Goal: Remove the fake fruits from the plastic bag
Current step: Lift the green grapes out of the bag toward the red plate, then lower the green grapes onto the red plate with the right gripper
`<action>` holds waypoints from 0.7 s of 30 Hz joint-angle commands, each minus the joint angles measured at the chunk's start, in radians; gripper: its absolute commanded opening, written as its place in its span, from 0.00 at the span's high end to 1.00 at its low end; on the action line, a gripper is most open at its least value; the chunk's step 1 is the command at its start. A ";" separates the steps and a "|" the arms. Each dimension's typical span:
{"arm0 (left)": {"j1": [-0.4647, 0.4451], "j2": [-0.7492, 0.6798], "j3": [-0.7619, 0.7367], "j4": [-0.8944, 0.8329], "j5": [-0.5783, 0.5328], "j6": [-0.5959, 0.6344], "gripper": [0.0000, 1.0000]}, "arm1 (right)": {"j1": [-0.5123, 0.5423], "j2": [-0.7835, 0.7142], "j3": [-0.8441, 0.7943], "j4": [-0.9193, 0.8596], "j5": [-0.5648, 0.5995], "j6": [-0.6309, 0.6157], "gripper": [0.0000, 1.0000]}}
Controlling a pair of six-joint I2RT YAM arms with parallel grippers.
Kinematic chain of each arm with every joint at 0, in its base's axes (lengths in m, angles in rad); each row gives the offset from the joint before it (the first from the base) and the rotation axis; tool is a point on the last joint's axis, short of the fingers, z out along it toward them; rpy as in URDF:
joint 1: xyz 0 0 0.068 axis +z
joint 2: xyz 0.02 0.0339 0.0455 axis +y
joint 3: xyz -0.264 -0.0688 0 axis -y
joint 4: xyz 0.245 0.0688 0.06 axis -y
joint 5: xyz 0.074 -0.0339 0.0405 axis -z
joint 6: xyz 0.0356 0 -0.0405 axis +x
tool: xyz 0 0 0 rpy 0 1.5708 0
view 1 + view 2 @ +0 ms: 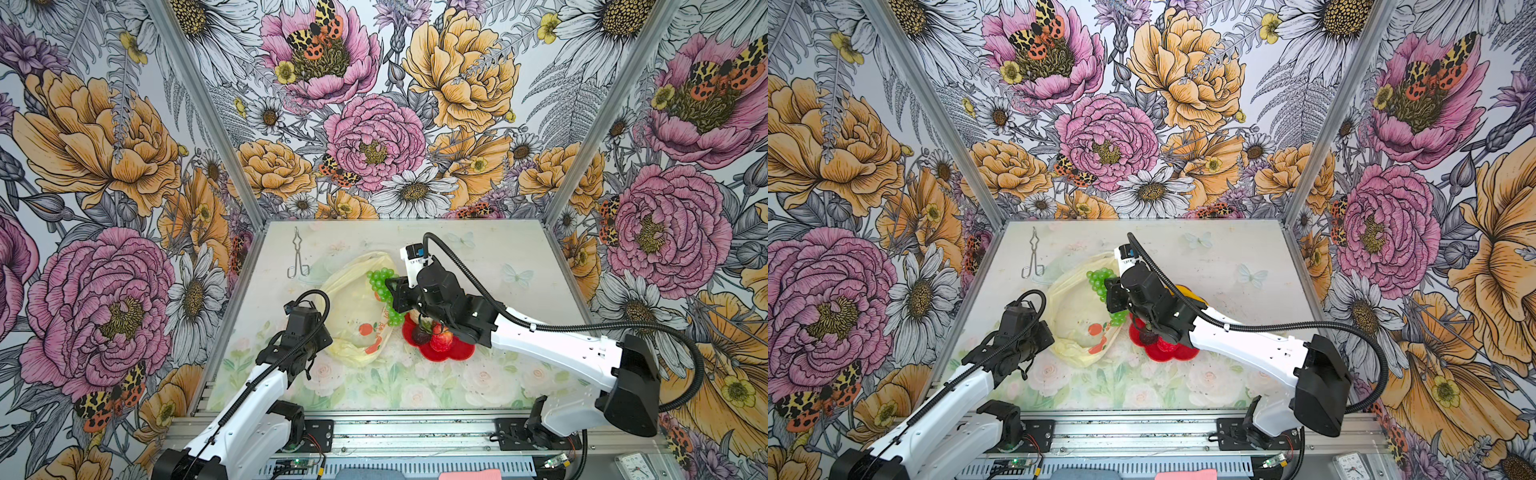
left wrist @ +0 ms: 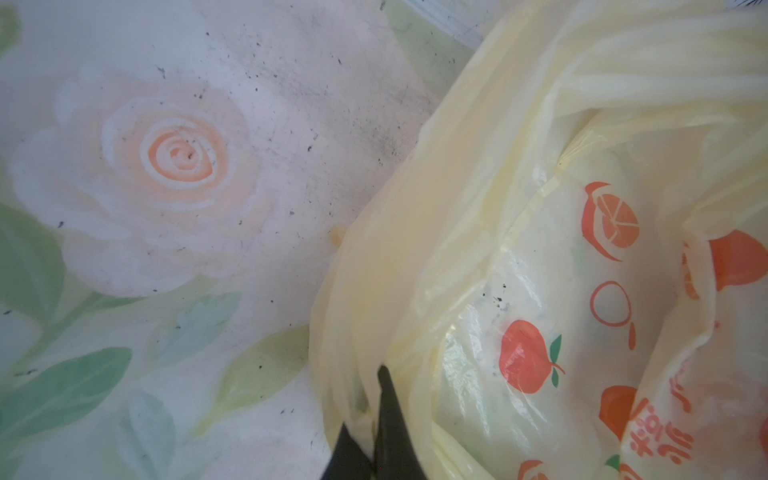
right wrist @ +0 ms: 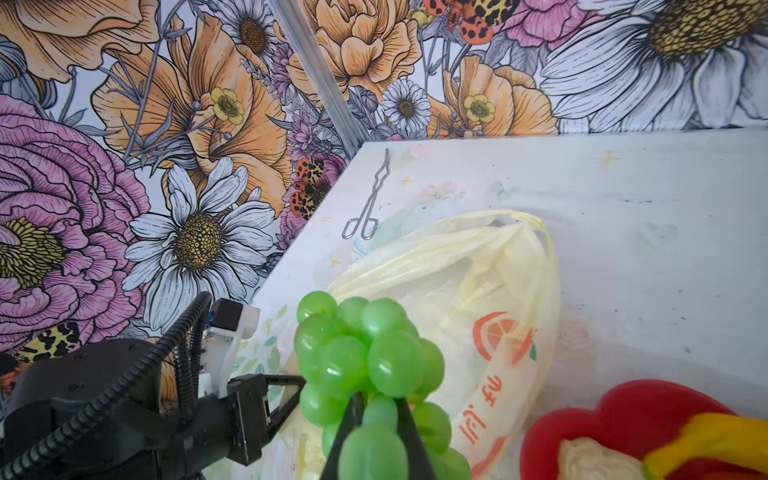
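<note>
Two grippers, both busy. Nearest the front, the left gripper (image 2: 374,415) has its fingers pinched right together on a fold of the thin, crinkly pale-yellow plastic bag with orange-fruit prints (image 2: 457,249), holding it a little above the floral-print table (image 2: 208,291).

A bit further in, the red flower-shaped plate (image 1: 453,353) sits just beside the bag. It already carries a red strawberry (image 1: 441,338) and a dark brown fruit (image 1: 420,334). The right wrist view also shows a yellow banana (image 3: 706,440) and a cream bumpy piece (image 3: 594,461) on it.

Past that, the right gripper (image 3: 376,405) is clamped narrow on the glossy green plastic grape bunch (image 3: 365,357), held up over the bag's plate-side edge. Looks clear of the bag mouth to me.

So I'd call this the carry step: grapes out, not yet set down. Next move needs a short swing toward the plate, a careful lower onto a free spot (it's crowded), then letting go. Can't tell if anything's left inside the bag.

Way at the back, thin metal tongs (image 1: 298,259) lie well apart from everything.
</note>
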 commanded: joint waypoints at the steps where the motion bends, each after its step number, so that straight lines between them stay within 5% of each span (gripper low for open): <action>1: 0.014 0.003 0.014 0.029 0.020 0.026 1.00 | -0.017 -0.116 -0.062 -0.078 0.095 -0.014 0.92; 12: 0.017 0.003 0.004 0.037 0.034 0.030 1.00 | -0.072 -0.373 -0.290 -0.194 0.213 0.075 0.92; 21: 0.015 0.003 0.003 0.038 0.034 0.029 1.00 | -0.095 -0.486 -0.415 -0.206 0.268 0.294 0.92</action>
